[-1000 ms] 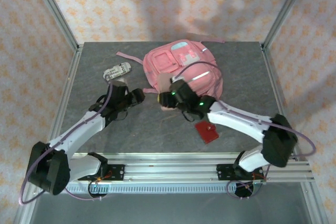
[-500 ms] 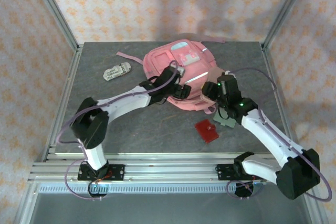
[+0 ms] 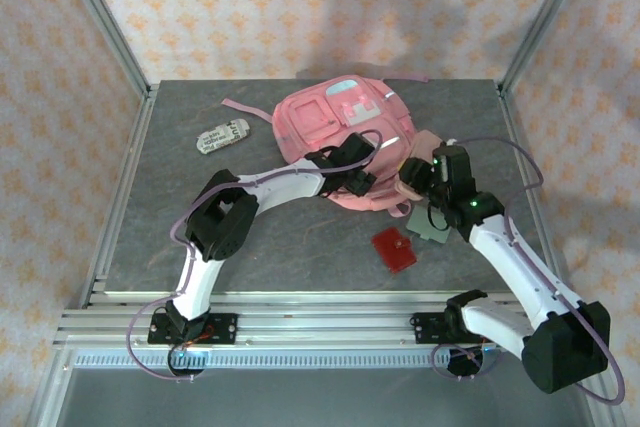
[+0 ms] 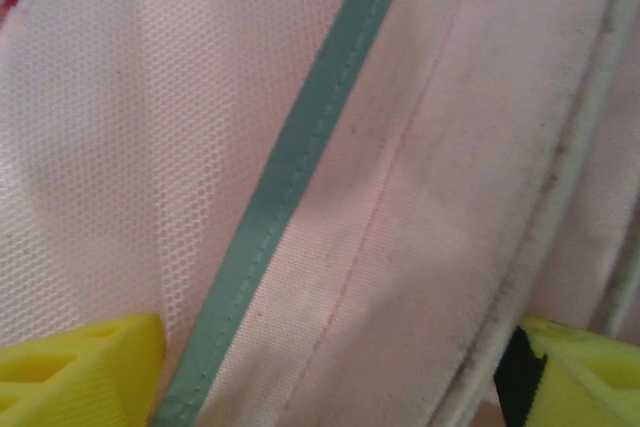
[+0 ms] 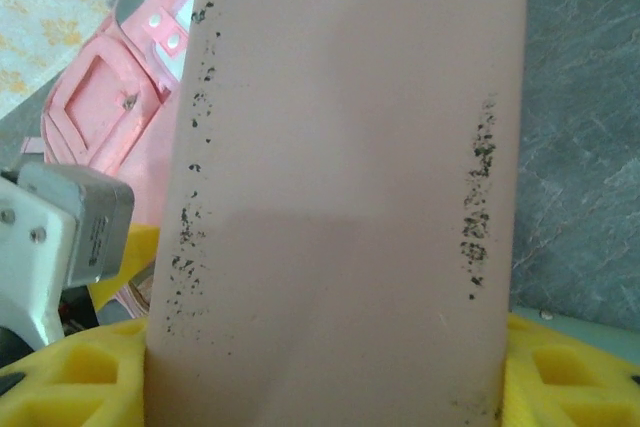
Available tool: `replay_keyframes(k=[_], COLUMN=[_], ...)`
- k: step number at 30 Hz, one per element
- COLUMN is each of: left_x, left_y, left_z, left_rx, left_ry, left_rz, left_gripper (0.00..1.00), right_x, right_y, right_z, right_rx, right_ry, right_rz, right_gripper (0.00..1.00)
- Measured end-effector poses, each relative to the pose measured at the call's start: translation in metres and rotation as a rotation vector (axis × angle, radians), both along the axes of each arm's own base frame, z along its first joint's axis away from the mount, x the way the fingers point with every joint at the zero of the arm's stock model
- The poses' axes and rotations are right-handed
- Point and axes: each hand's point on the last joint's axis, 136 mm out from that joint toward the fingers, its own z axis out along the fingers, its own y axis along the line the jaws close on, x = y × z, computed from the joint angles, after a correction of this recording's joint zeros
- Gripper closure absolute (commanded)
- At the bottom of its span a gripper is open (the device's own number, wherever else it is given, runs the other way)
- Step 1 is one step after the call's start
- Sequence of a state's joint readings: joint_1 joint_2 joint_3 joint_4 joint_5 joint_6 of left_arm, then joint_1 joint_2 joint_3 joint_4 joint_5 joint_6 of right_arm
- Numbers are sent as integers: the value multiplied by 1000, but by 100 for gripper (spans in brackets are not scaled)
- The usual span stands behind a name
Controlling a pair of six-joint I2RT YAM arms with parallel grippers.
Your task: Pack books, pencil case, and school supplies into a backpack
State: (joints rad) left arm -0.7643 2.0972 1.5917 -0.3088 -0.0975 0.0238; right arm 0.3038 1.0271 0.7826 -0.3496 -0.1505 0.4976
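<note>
Right claw (image 5: 330, 372) is clamped on a pale pink slab (image 5: 340, 197), possibly the pencil case, though it's hard to be sure. Its long axis runs straight out from the fingers. The backpack (image 3: 330, 122) lies just to that claw's left on the counter (image 3: 200, 237), with the slab's tip right beside its edge, so the right arm looks to have the short trip in. Left claw (image 4: 320, 377) sits against the backpack's front, fingers spread wide, pink fabric flat across the gap — nothing visibly pinched. Whether the backpack's mouth is open, I can't tell from above.
</note>
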Motion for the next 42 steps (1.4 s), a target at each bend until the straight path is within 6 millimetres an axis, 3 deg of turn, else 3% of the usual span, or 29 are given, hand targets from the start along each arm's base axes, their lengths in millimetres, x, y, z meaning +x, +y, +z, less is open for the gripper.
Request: replay_keyframes(k=[6,14,17,20,24,27,34,37,42], left_x=[4,18,22,27,38,43,40,42,43], left_y=[-9,-5,3,15,35,46,52,54,55], left_z=[-3,3,18,54,115,143,154,162,167], left_rx=[61,75,58,19,-45,-70,-62,-73,-86], left_ry=[-43,-74,-85,-125,-201,-233,-218,-227,-227], left_rz=[-30,-1,20,46,93,118,128,136,148], left_gripper=[99,100,100,100,100,100,100,100,100], right_x=[-2,-1,-2,-4,-3,1,15,36,76], right_y=[2,0,-4,-6,1,16,92,116,140], right_z=[-4,-4,-7,-13,-23,-35,-49,-51,-68], right_rx=[7,7,6,7,28,27,-3,-10,-49], right_ry=[11,12,15,28,51,83,131,135,152], right_rz=[11,4,-8,-10,25,83,342,409,459], right_gripper=[60,60,60,60,61,61,61,59,52])
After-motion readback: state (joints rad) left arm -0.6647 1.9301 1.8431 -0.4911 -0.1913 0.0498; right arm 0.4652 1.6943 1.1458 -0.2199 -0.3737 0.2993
